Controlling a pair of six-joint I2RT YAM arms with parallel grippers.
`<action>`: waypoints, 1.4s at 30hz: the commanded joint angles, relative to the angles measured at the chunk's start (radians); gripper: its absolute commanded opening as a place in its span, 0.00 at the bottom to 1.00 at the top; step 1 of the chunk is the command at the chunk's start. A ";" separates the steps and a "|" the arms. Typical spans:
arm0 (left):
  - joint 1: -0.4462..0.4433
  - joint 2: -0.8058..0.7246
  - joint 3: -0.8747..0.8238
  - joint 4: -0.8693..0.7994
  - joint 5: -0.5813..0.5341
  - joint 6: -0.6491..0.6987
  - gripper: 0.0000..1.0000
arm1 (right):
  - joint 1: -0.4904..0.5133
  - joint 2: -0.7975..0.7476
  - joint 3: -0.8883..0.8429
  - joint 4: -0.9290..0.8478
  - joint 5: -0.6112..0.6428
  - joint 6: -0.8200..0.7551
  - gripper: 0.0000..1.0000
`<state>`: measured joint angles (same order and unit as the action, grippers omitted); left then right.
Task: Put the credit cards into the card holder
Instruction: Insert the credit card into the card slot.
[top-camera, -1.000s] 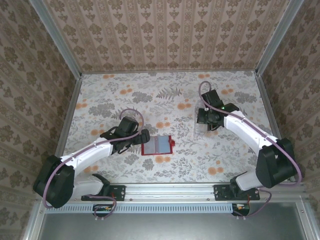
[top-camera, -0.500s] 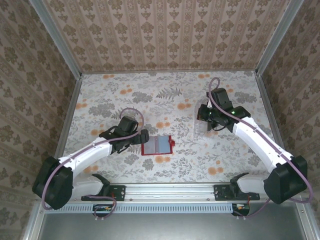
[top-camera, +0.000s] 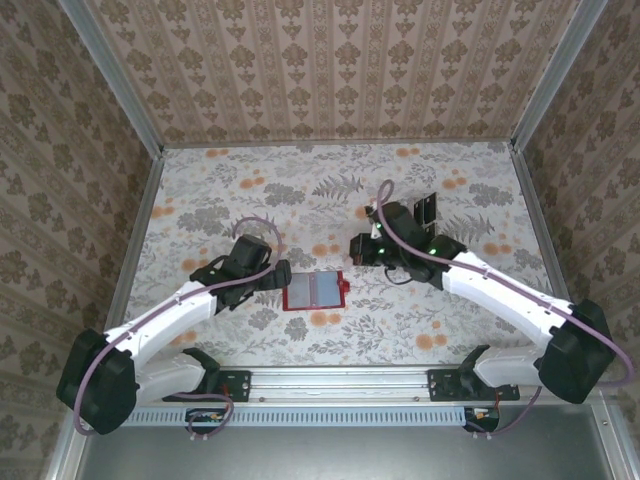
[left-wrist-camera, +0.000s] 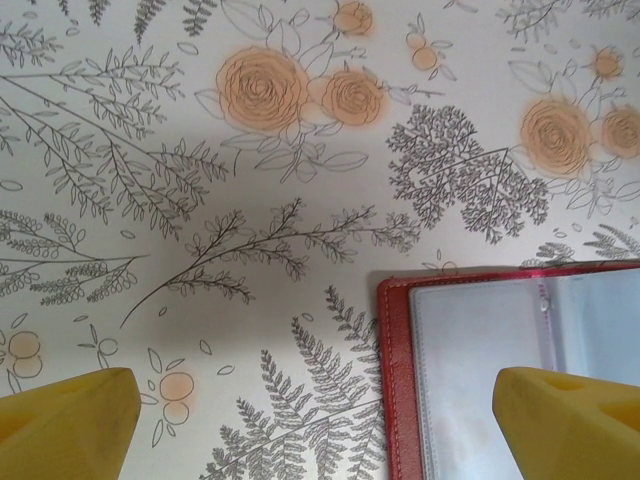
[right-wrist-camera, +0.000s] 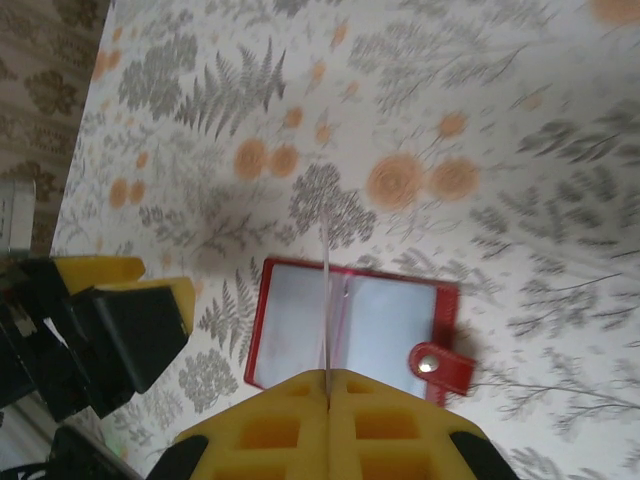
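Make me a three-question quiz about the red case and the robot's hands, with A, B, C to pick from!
1. Where does the card holder lie?
A) on the table, beside the left gripper
B) in the far right corner
C) on top of an arm

2. What colour is its cover?
A) blue
B) green
C) red

3. What is the right gripper doing?
A) standing wide open
B) pinching a thin card
C) gripping the card holder

Answers:
1 A: in the left wrist view, the holder's edge sits between that gripper's open jaws.
2 C: the border around its clear pockets is red.
3 B: in the right wrist view, its jaws are closed on a card seen edge-on above the open holder.
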<state>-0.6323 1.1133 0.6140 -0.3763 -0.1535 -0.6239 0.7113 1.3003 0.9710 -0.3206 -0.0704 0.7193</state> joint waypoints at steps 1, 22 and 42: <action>0.007 0.008 -0.014 -0.041 0.005 -0.012 1.00 | 0.049 0.055 -0.036 0.089 0.056 0.064 0.00; -0.097 0.142 -0.024 0.021 -0.012 -0.026 1.00 | 0.190 0.307 -0.053 0.220 0.134 0.134 0.00; -0.136 0.184 -0.001 0.022 -0.049 0.012 1.00 | 0.171 0.331 -0.147 0.255 0.199 0.155 0.00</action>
<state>-0.7601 1.2846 0.5957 -0.3580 -0.1841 -0.6334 0.8883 1.6337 0.8501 -0.0475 0.0948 0.8646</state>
